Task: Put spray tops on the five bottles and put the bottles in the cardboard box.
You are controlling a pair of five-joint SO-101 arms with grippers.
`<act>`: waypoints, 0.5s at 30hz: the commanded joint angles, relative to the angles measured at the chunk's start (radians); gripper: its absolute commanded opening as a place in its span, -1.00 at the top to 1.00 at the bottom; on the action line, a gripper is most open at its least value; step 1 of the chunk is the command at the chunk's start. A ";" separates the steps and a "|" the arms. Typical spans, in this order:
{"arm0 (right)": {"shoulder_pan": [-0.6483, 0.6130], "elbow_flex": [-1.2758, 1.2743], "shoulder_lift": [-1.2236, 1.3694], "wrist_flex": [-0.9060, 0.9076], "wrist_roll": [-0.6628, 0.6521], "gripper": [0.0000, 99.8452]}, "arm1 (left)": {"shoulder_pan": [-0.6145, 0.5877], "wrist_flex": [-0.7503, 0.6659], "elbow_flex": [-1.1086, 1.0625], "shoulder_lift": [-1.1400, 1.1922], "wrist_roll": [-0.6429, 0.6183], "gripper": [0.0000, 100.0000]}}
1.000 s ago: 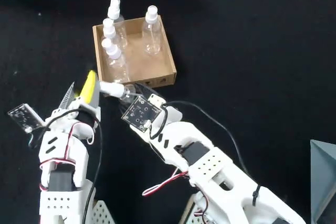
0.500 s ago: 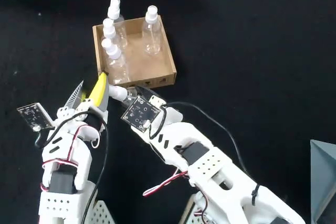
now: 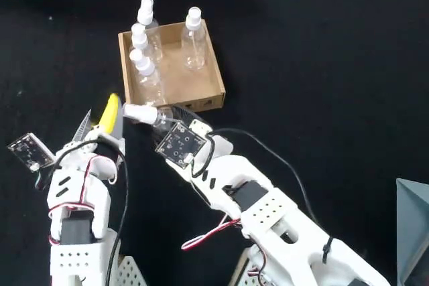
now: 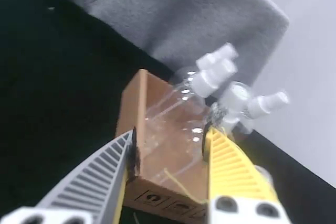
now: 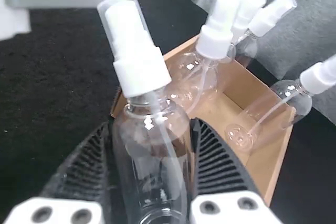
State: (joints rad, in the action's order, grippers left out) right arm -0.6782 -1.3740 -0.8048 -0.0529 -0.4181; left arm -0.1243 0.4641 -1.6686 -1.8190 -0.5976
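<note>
Clear thin plastic makes up the small round bottle point(image 5: 152, 145) clamped by its body between the ribbed black fingers of the right hand point(image 3: 167, 124), and it already wears a white spray top point(image 5: 131, 40) with a dip tube running down inside. In the high view it is tilted, its top leaning towards the left arm, just outside the near wall of the shallow brown cardboard box point(image 3: 194, 104). Empty as it looks, the bottle should be very light and a little top-heavy. Its wall is smooth and likely to slip or dent, so a moderate squeeze on the body below the shoulder seems the safest hold, never on the sprayer neck. The left hand point(image 3: 98, 120), one finger yellow and one grey, stands with its fingers apart and holds nothing. Its yellow finger is just beside the spray top; whether they touch cannot be told. Four like bottles stand upright in the box: three point(image 3: 144, 65) in a row along its left wall and one point(image 3: 194, 31) near the far right corner. Bare box floor lies in the middle and the near right part, which looks the roomiest place to set the fifth. The near wall must be cleared first, and the standing bottles would tip at a light knock. Around the box the black bench point(image 3: 322, 65) is open.
</note>
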 commanded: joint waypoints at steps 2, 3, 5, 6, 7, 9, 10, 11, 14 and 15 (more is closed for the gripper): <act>0.029 0.071 -0.048 -0.032 0.012 0.94 | -0.050 0.006 0.047 -0.006 -0.015 0.60; 0.028 0.073 -0.048 -0.034 0.012 0.94 | -0.050 0.006 0.047 -0.006 -0.015 0.60; 0.026 0.065 -0.048 -0.068 0.014 0.94 | -0.047 0.006 0.045 -0.006 -0.014 0.60; 0.026 0.062 -0.048 -0.083 0.014 0.94 | -0.045 0.006 0.044 -0.006 -0.014 0.60; 0.026 0.061 -0.048 -0.091 0.014 0.94 | -0.044 0.006 0.041 -0.006 -0.014 0.60; 0.025 0.059 -0.048 -0.097 0.014 0.94 | -0.044 0.006 0.041 -0.006 -0.014 0.60; 0.023 0.058 -0.048 -0.098 0.014 0.94 | -0.042 0.006 0.039 -0.006 -0.014 0.60; 0.017 0.058 -0.048 -0.098 0.014 0.94 | -0.041 0.006 0.038 -0.006 -0.012 0.60; -0.014 0.053 -0.047 -0.092 0.014 0.94 | -0.002 0.005 0.033 -0.006 -0.012 0.60; -0.026 0.042 -0.047 -0.097 0.014 0.94 | 0.019 0.006 0.028 -0.005 -0.012 0.60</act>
State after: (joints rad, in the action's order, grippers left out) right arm -0.6813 -1.3725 -0.8048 -0.1174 -0.4166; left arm -0.1596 0.4657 -1.6686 -1.8159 -0.6038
